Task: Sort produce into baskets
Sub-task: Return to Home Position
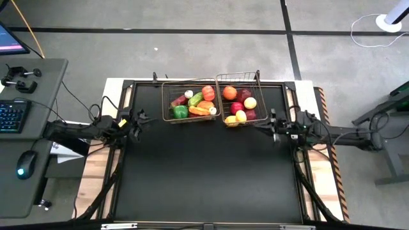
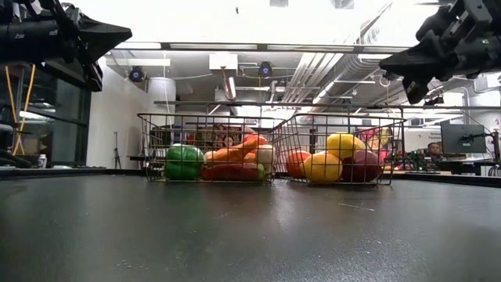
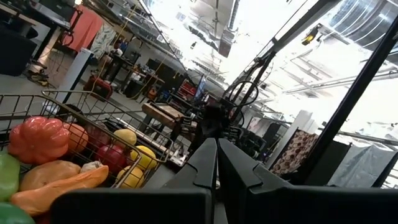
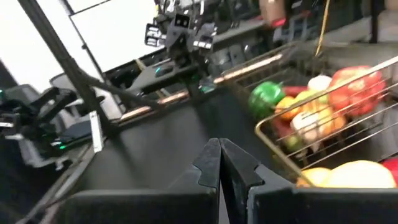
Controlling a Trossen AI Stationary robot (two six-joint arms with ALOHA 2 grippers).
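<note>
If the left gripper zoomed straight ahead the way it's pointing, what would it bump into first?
Probably the right gripper, which faces it from the other side. The left gripper points just past the front of the left basket and seems higher than its rim, though depth is hard to judge.

The left basket [image 1: 165, 102] and right basket [image 1: 259, 96], shallow bronze wire mesh, stand side by side, touching, at the far edge of the worktop [image 1: 204, 172]. The left one holds a green pepper [image 1: 181, 112], white garlic [image 1: 188, 94] and an orange pumpkin [image 1: 208, 92]. The right one holds an orange [image 1: 229, 92], red apples [image 1: 237, 107] and yellow lemons [image 1: 250, 102].
</note>
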